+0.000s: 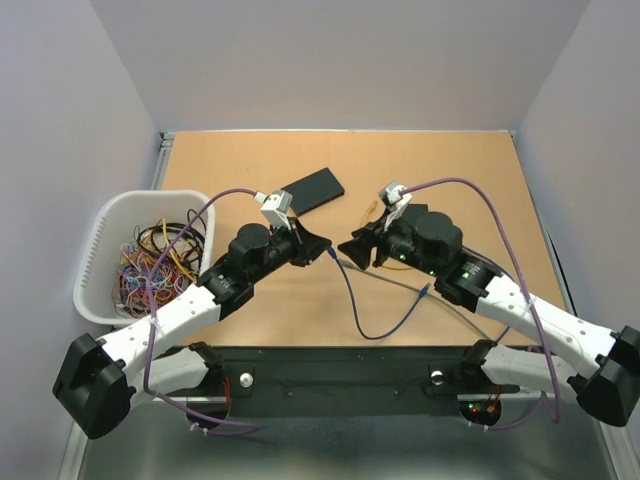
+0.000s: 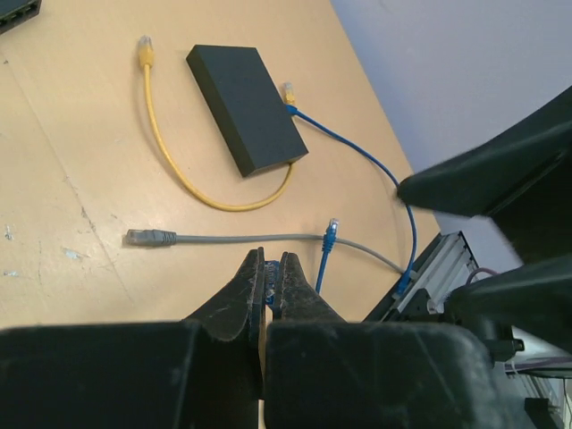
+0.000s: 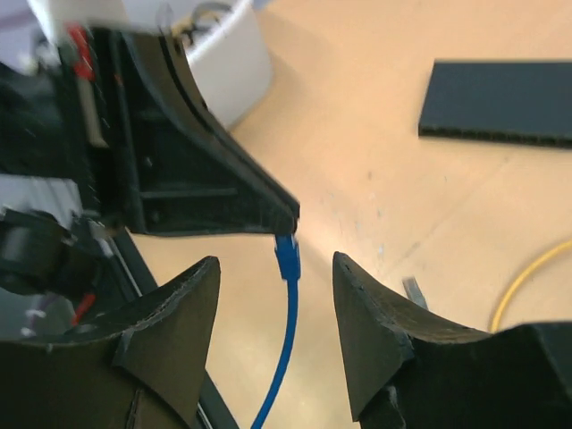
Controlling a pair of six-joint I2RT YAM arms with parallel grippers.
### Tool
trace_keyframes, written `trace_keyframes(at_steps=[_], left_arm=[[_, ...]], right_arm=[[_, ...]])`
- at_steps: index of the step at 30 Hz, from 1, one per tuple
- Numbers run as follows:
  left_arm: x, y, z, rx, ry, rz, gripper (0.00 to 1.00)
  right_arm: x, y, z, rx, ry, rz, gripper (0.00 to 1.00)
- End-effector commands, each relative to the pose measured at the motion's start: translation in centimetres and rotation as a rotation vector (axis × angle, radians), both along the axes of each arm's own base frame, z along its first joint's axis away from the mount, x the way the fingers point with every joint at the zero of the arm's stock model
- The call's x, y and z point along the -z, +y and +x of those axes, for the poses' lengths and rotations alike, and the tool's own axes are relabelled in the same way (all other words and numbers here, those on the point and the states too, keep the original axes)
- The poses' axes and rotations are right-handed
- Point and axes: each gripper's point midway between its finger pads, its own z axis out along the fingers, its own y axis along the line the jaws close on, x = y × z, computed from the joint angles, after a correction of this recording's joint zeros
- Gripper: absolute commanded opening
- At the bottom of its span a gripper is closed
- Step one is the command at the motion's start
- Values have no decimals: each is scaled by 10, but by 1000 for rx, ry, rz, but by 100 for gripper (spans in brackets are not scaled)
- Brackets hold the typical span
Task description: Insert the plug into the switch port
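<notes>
Handover looks like the step in hand. Your left gripper (image 2: 271, 275) is clamped tight on the blue plug itself, mid-table between the arms. Your right gripper (image 3: 276, 262) stands parted just short of the plug, touching nothing. Centre it and close squarely on the plug body, so it points true for the switch (image 1: 312, 190) on the far side.

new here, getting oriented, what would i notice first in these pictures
Nose to nose over the table, the left gripper is shut on a blue plug that hangs just in front of the fingers of the open right gripper. At the left stands a white basket stuffed with coloured cables, and a black switch lies farther back.
</notes>
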Motion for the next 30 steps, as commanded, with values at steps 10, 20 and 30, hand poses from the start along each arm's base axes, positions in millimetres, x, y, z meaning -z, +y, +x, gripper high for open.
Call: trace_keyframes(at_steps=[10, 20, 30], left_arm=[[-31, -8, 10, -14, -39, -54, 0], [-26, -10, 10, -6, -34, -59, 0], [-25, -11, 8, 2, -33, -66, 0]], right_arm=[[34, 22, 8, 133, -50, -195, 54], [40, 29, 15, 154, -49, -191, 45], [42, 35, 20, 160, -43, -176, 38]])
